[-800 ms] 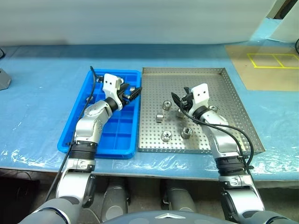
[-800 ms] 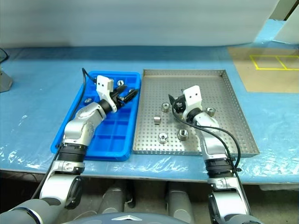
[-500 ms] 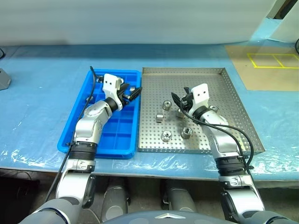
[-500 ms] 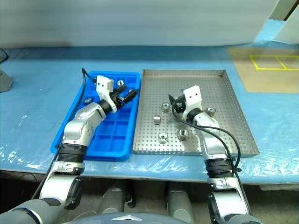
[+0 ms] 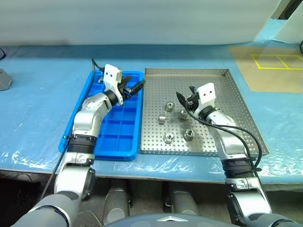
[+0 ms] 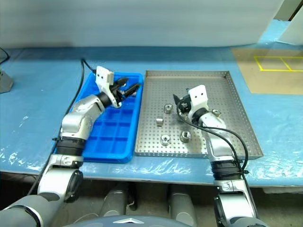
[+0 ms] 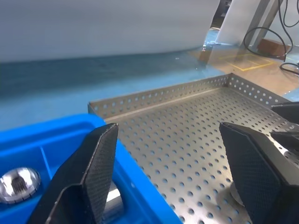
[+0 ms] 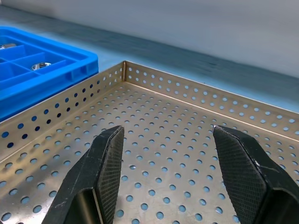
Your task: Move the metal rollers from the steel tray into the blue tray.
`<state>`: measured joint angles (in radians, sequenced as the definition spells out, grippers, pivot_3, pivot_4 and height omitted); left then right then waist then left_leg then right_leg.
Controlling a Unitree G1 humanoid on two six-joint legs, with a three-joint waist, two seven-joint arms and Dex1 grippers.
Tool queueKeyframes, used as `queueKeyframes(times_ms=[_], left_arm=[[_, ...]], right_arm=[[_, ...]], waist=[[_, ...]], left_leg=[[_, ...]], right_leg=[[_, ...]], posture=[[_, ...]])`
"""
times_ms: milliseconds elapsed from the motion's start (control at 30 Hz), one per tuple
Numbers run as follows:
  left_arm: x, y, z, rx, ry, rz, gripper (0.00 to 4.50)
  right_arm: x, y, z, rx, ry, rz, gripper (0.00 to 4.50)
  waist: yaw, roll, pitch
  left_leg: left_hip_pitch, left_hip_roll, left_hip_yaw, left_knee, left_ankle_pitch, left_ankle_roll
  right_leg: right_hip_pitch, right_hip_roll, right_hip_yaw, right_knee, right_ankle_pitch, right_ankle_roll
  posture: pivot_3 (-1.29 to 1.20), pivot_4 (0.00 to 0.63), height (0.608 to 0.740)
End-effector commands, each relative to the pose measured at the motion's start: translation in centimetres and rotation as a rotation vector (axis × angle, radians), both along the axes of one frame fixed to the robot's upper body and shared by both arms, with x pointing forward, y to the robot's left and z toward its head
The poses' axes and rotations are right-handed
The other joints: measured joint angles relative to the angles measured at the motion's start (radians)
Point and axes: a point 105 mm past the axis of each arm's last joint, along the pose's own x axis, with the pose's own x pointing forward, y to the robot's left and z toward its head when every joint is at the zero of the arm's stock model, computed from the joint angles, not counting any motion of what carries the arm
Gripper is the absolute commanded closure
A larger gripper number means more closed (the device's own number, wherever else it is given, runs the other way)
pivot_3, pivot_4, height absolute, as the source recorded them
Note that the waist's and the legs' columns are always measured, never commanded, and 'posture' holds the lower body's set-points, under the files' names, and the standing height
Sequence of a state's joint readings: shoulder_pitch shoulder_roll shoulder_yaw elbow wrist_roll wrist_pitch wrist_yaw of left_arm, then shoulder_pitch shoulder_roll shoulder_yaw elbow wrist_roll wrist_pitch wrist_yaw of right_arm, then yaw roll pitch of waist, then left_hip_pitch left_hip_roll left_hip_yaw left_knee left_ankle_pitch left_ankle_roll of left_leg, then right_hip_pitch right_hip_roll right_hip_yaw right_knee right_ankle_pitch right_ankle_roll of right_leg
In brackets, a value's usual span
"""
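Nearest the robot in the steel tray, two metal rollers sit side by side at about 6 o'clock of the tray floor, one at. A little farther in, three more lie around the tray's centre: one at 9 o'clock, one just beside the right end effector at, and one beyond at. A sixth peeks out past the right forearm.

The right end effector hangs over the tray's middle with its fingers spread and nothing between them. The sensible pick, I judge, is the roller just beside it: drop straight down, straddle the cylinder across its round sides, and close only once both pads are level with its wall, so it cannot squirt away on the perforated floor.

Farther off, the left end effector hovers over the far right corner of the blue tray, at roughly 1 o'clock, fingers apart and empty. Rollers already rest in the far compartments. Any later drop should go in an unfilled cell nearer the robot, released low so it does not bounce out.
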<state>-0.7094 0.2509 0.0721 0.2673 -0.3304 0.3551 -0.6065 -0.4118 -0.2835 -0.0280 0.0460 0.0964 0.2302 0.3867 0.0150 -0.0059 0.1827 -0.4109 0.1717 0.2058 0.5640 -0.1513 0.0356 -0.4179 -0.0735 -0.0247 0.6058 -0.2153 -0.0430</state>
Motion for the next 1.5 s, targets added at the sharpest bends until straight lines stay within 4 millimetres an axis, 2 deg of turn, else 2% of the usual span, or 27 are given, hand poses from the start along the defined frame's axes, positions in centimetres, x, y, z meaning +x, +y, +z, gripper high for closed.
queueKeyframes(times_ms=[33,167,267,367,467,533,600,767,933,1133,1500], left_arm=[[0.1,-0.3,1.3,0.017,-0.051,-0.037,0.82],[-0.8,-2.2,1.7,0.099,-0.083,-0.191,0.82],[-1.5,-3.9,2.5,0.184,-0.127,-0.339,0.82],[-1.2,-5.8,4.5,0.270,-0.189,-0.464,0.82],[-1.4,-7.8,5.0,0.364,-0.222,-0.584,0.82],[-1.6,-8.9,3.8,0.491,-0.192,-0.672,0.82],[-1.7,-9.2,1.8,0.667,-0.154,-0.742,0.82],[-1.3,-9.6,-0.9,0.894,-0.106,-0.801,0.82],[-1.9,-8.7,-4.1,1.122,-0.187,-0.886,0.82],[-2.1,-8.3,-4.3,1.241,-0.320,-0.935,0.82],[-3.1,-9.7,-6.3,1.261,-0.320,-1.003,0.82]], right_arm=[[-0.7,-0.2,2.0,0.018,-0.066,0.011,1.41],[-2.2,-0.1,2.9,0.024,-0.045,0.106,1.41],[-3.1,-1.1,3.5,-0.013,-0.030,0.136,1.41],[-3.5,-2.3,3.3,-0.052,-0.015,0.115,1.41],[-3.9,-2.0,3.0,-0.054,-0.005,0.122,1.41],[-4.6,-1.0,2.8,-0.056,0.000,0.158,1.41],[-5.1,-0.4,2.8,-0.047,-0.001,0.172,1.41],[-5.1,-1.4,2.1,-0.038,0.000,0.079,1.41],[-5.5,-1.8,1.8,-0.017,-0.006,0.019,1.41],[-6.1,-1.5,0.8,-0.007,0.012,-0.003,1.41],[-5.7,-1.5,0.3,-0.030,0.016,-0.028,1.41]], waist=[[-0.001,0.000,0.000],[0.000,0.000,0.000],[0.005,0.000,0.000],[0.007,0.000,0.000],[0.001,0.000,0.000],[-0.003,0.000,0.000],[-0.012,0.001,0.000],[-0.029,0.000,0.000],[-0.031,0.000,0.000],[-0.032,0.000,0.000],[-0.033,0.000,0.000]], left_leg=[[0.000,0.000,0.000,0.000,0.000,0.000],[0.000,0.000,0.000,-0.001,0.000,0.000],[-0.001,0.000,0.000,-0.001,0.000,0.000],[0.000,0.000,0.000,0.000,0.000,0.000],[0.001,0.000,0.000,0.000,0.000,0.000],[0.001,-0.001,0.000,-0.001,0.000,0.000],[0.001,0.000,0.001,-0.001,0.000,0.000],[-0.001,-0.001,0.001,-0.001,0.000,0.000],[-0.001,-0.001,0.001,0.000,0.000,0.001],[-0.001,-0.001,0.000,0.000,-0.001,0.001],[-0.001,-0.001,0.000,0.001,-0.001,0.002]], right_leg=[[0.000,0.000,0.000,0.000,0.000,0.000],[-0.001,0.000,0.000,0.000,0.000,0.000],[-0.001,0.000,0.000,0.000,0.000,0.000],[0.000,0.000,0.000,0.000,0.000,0.000],[0.001,0.000,0.000,0.000,0.000,0.000],[0.001,0.000,0.000,-0.001,0.000,0.000],[0.000,0.000,0.000,-0.001,0.000,0.000],[-0.001,0.000,0.000,-0.001,-0.001,-0.001],[-0.001,0.000,0.000,-0.001,-0.001,-0.001],[-0.001,0.000,0.000,-0.001,-0.001,-0.001],[0.000,-0.001,0.000,0.000,0.000,-0.001]], posture=[[-0.21,0.150,0.740],[-0.23,0.150,0.740],[-0.24,0.150,0.740],[-0.28,0.150,0.740],[-0.30,0.150,0.740],[-0.32,0.150,0.740],[-0.34,0.150,0.740],[-0.39,0.150,0.740],[-0.45,0.150,0.740],[-0.46,0.150,0.740],[-0.46,0.150,0.740]])
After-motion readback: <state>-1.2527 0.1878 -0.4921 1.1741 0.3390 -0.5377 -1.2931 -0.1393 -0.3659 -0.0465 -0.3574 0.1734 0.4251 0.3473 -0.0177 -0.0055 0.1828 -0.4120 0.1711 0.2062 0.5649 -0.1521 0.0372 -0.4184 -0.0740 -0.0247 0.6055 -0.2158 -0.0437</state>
